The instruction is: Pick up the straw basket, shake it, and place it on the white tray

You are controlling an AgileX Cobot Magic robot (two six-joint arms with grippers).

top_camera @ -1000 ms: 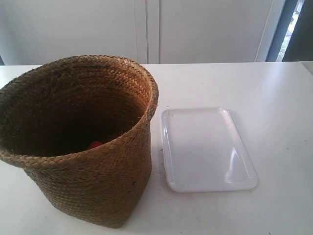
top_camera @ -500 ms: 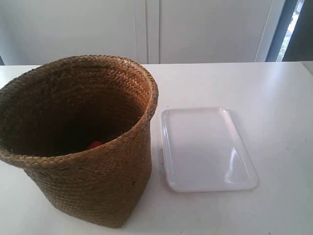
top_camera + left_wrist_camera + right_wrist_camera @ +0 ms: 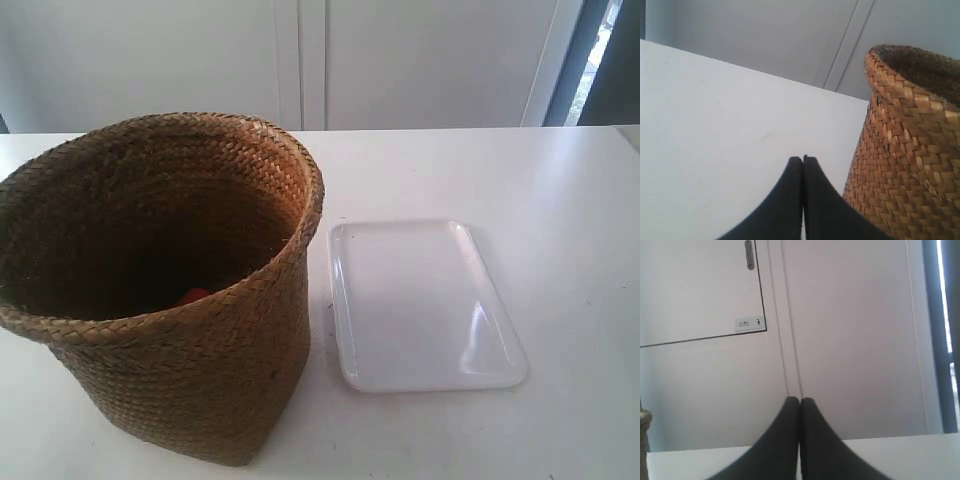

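The straw basket [image 3: 190,380] stands upright at frame left on the bench [image 3: 560,200], a red object [image 3: 194,296] inside; the white tray [image 3: 420,300] lies just beside it, centre-right. The left claw [image 3: 803,159] and right claw [image 3: 799,400] are pressed closed, holding nothing.

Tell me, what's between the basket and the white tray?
Just a strip of bare table between the straw basket and the white tray, in the exterior view.

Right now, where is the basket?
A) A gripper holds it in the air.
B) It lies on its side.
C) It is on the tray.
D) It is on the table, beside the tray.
D: the basket stands upright on the table, next to the tray and not on it.
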